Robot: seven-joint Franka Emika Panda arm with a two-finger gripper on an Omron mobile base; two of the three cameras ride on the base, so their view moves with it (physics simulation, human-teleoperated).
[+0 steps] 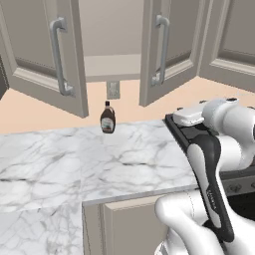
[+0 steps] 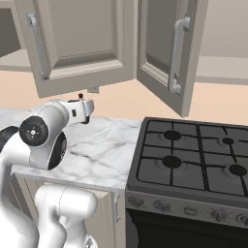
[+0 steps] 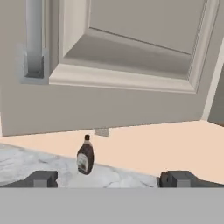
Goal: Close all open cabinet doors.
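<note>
Left door [image 1: 42, 55]: swung open over the marble counter [image 1: 60, 154], above and to the left of the pincer in the left base view; in the hand view the right door's lower framed panel [image 3: 127, 48] hangs above and ahead of the fingertips.
Left door handle [image 1: 59, 56]: long silver bar, upright on the door's face; the lower foot [image 3: 34, 48] of the right door's handle sits at the upper left of the hand view.
Open cupboard [image 1: 112, 37]: bare shelf between the two open doors, above and beyond the pincer.
Wall socket [image 1: 113, 89]: on the peach wall just under the shelf, straight above the bottle.
Bottle [image 3: 85, 155]: dark, with a pale label, upright on the counter against the wall, ahead of the pincer and a little left of the middle of its gap, well apart from the fingertips.
Pincer [image 3: 107, 179]: spread wide, holding nothing; both dark fingertips [image 3: 41, 178] low over the counter, level with each other.
Right door [image 2: 167, 53]: also swung open, above and ahead of the pincer, its silver bar [image 2: 177, 54] upright.
Stove [image 2: 193, 157]: black gas hob to the right of the pincer, touching the counter's edge.
</note>
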